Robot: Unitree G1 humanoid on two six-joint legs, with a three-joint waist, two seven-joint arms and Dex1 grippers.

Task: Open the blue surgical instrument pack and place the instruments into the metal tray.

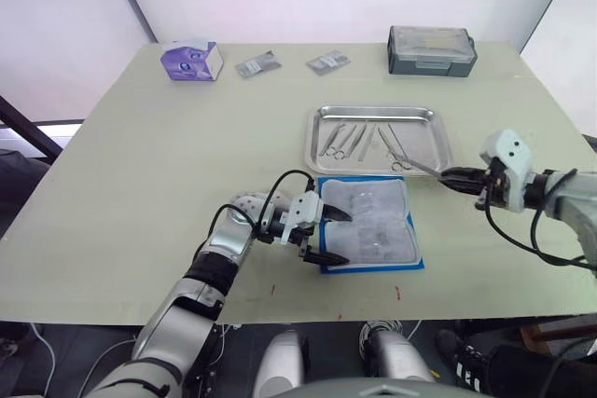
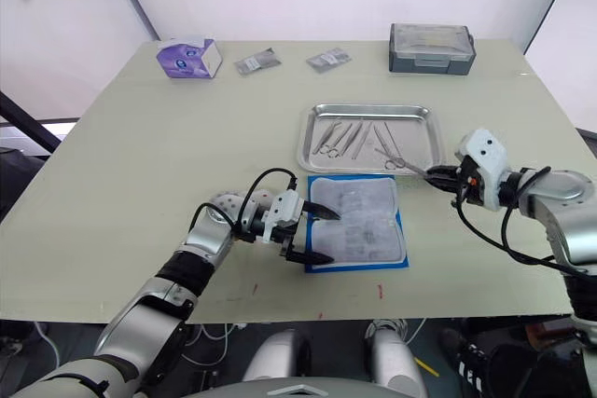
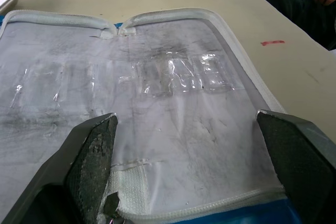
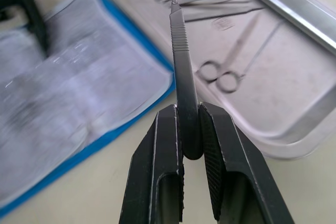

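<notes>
Steel, slim and ribbed, the handle-like instrument (image 4: pixel 181 51) sits clamped between the two black fingers of the right pincer (image 4: pixel 190 145), gripped near its butt so that nearly all its length runs straight out ahead of the fingertips. That long axis points toward the metal tray (image 1: pixel 438 142), and in the head views the free tip appears to reach the tray's near corner, beside a pair of ring-handled scissors (image 4: pixel 223 74) lying inside. Other instruments (image 1: pixel 359 140) lie farther in, roughly side by side. So the tray is ahead of the right pincer, along the tool's own line; the coming move probably needs only a short carry forward over the raised rim before letting go.

Off to that pincer's inner side, on the worktop (image 1: pixel 140 156), the blue surgical instrument pack (image 1: pixel 368 223) lies unfolded flat, its translucent white lining up and its pockets looking empty. The left pincer (image 1: pixel 319 235) is spread wide at the pack's edge, one finger touching or just above the lining and the other at the near corner, holding nothing.
</notes>
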